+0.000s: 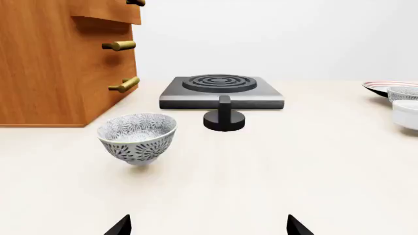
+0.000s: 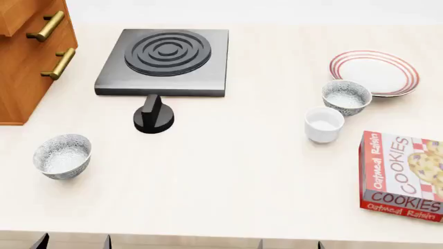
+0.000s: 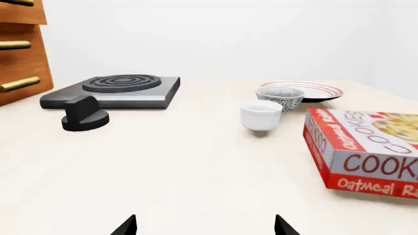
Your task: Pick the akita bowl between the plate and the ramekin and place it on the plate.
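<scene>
The small grey-and-white speckled akita bowl (image 2: 346, 96) is seen standing on the cream bench toward its far right corner, between the flat white red-ringed plate (image 2: 374, 72), whose rim it touches or slightly overlaps, and the plain white cylindrical ramekin (image 2: 323, 124) just beside it. Nothing has been lifted; grasp, carry and placement are judged outstanding. The right gripper (image 3: 205, 226) is held apart and empty, well short of the bowl; the left gripper (image 1: 208, 226) is likewise apart.
</scene>
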Motion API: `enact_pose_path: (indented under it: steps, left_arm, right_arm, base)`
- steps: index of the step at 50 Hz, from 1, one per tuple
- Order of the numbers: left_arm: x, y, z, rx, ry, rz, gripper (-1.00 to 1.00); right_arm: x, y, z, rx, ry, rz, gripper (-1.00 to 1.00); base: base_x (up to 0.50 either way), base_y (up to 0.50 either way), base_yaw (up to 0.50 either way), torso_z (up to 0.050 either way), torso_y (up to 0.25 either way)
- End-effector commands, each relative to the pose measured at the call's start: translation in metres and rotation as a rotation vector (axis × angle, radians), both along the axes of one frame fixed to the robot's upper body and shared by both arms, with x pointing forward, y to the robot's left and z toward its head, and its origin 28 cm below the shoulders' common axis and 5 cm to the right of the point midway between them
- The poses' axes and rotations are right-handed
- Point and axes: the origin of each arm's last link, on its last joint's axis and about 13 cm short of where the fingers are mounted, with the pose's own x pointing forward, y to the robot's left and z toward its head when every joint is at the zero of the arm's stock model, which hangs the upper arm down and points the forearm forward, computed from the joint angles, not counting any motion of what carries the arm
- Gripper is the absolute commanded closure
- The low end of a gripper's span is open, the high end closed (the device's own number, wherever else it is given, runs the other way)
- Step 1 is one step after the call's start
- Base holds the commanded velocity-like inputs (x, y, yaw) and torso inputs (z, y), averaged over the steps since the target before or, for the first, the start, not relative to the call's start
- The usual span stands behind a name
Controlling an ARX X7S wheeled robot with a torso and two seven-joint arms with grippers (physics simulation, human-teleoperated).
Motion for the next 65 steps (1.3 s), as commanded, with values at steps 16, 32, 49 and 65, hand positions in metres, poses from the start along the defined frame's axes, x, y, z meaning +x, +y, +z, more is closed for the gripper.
enact_pose_path:
  steps: [16, 32, 49, 65]
  left_arm:
    - [0.001, 0.0, -0.001, 0.003, 0.011, 0.014, -1.0]
    - [0.004, 0.013, 0.069, 0.016, -0.251, 0.066, -1.0]
    - [-0.007, 0.023, 0.131, -0.036, -0.401, 0.039, -1.0]
    - [-0.005, 0.027, 0.131, -0.025, -0.413, 0.059, -1.0]
  right_arm:
    - [-0.002, 0.0, 0.001, 0.004, -0.016, 0.009, -1.0]
    - [-0.003, -0.016, 0.066, 0.004, -0.182, -0.08, -1.0]
    - [-0.022, -0.027, 0.137, -0.064, -0.404, -0.139, -1.0]
    - [-0.024, -0.03, 0.14, -0.074, -0.425, -0.158, -1.0]
  base:
    - [0.0, 0.0, 0.0, 0.0, 0.0]
    - [0.23, 0.0, 0.0, 0.0, 0.0]
    - [0.5, 0.0, 0.0, 0.0, 0.0]
    - [0.5, 0.0, 0.0, 0.0, 0.0]
